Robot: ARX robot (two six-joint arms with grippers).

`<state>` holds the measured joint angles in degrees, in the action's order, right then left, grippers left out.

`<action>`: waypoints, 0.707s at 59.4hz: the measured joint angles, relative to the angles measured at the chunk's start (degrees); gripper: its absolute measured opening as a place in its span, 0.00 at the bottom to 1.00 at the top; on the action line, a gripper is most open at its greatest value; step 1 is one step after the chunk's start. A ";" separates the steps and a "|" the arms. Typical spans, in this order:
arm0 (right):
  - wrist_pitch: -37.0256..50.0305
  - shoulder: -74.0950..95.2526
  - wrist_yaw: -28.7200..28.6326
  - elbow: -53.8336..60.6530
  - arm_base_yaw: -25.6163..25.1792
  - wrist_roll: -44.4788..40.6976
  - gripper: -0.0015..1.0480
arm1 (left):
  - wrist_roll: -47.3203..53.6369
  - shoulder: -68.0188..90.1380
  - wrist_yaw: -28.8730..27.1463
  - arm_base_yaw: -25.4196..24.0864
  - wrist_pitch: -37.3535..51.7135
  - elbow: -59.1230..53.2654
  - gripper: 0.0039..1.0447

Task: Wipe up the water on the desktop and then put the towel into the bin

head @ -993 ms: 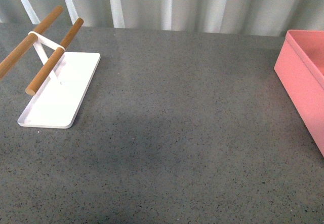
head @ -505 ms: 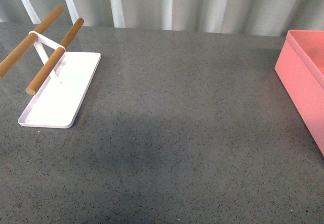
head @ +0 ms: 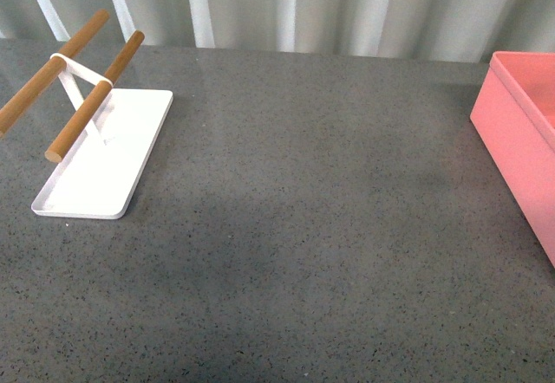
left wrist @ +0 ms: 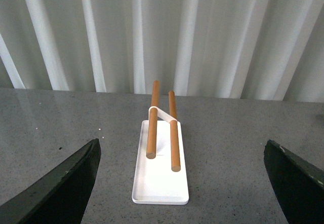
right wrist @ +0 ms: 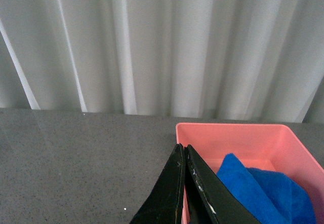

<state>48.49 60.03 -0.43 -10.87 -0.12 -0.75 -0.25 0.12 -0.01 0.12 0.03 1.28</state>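
**Evidently the towel is lying in the bin, and the arms are standing clear**

The bright blue microfibre towel (right wrist: 263, 193) is sitting inside the salmon-pink bin (right wrist: 230, 133), bunched against the side that shows lowest in the right wrist view. In the front view only a corner of that bin (head: 519, 145) is showing at the right edge, and its inside is hidden there. The right gripper (right wrist: 188, 193) is hanging just beside the bin's rim with its two black fingers pressed together and nothing between them. The left gripper (left wrist: 185, 183) is holding its jaws wide apart, one finger at each edge of its own view, and is facing the white tray with wooden rods (left wrist: 161, 176) across the speckled dark grey desktop (head: 303, 227).

No standing water is showing on the desktop; a faintly darker patch is lying near the middle, and I cannot tell whether that is damp or shadow. By my judgement the task is nearly or wholly done, and what is remaining is a clean retreat. Doing it well is meaning lifting the right arm straight up before pulling it away, so its fingers are not catching the bin's thin rim or snagging the towel's loose pile. The left arm is needing only to keep clear of the rods.
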 joint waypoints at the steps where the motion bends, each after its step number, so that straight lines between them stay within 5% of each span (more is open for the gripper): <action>1: -0.11 -0.37 0.02 0.24 0.00 0.00 0.03 | 0.00 0.00 0.00 0.00 0.00 0.00 0.94; 28: -6.05 -16.00 0.22 8.98 0.02 0.07 0.03 | 0.00 0.00 0.00 0.00 0.00 0.00 0.94; 42: -15.85 -26.80 0.35 9.49 0.02 0.15 0.03 | 0.00 -0.02 0.00 0.00 0.00 0.00 0.94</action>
<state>32.64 33.23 -0.08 -1.39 -0.10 -0.60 -0.25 0.10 -0.01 0.12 0.03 1.28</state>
